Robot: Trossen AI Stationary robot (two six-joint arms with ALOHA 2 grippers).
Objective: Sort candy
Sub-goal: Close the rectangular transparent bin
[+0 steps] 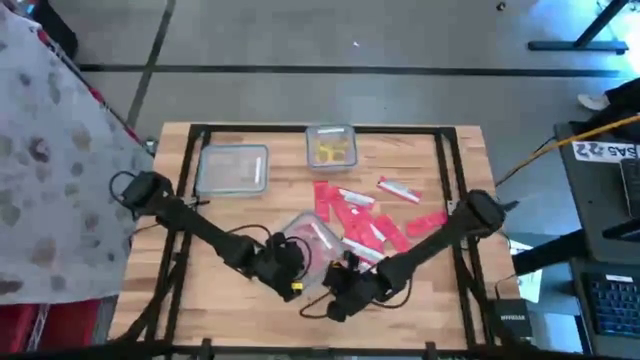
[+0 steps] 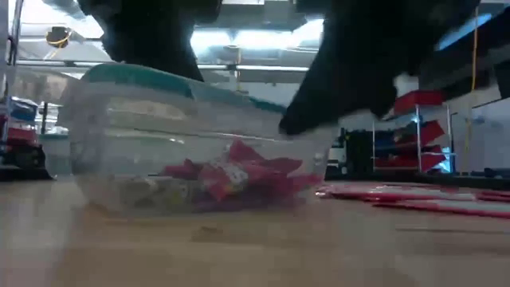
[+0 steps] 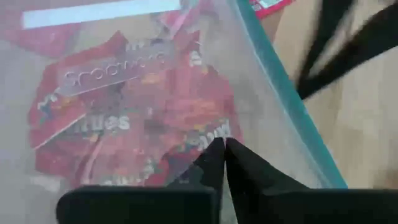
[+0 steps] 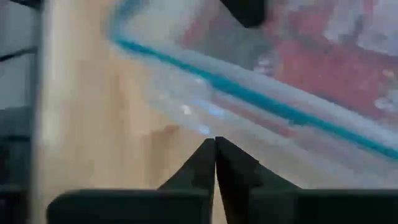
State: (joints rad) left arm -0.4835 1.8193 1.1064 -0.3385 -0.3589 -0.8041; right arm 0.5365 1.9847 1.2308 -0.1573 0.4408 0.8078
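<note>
Left claw point(image 3: 221, 146), clenched empty, over red candy point(image 3: 124, 118) packets; right claw point(image 4: 215, 144) clenched; wrapper lettering only partly readable.

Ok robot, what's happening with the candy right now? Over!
Left gripper shut, empty, over the near tub. Right gripper shut, empty, at its teal rim. Red candy packets inside; more loose on table. Nothing in the way.

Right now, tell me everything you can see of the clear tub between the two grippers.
The clear tub is see-through plastic with a teal rim, standing upright on the wooden table near its front edge. Red candy packets lie piled on its bottom. The shut left gripper sits over the packets inside it; the shut right gripper is just outside its wall. Whether either touches it, I cannot tell.
</note>
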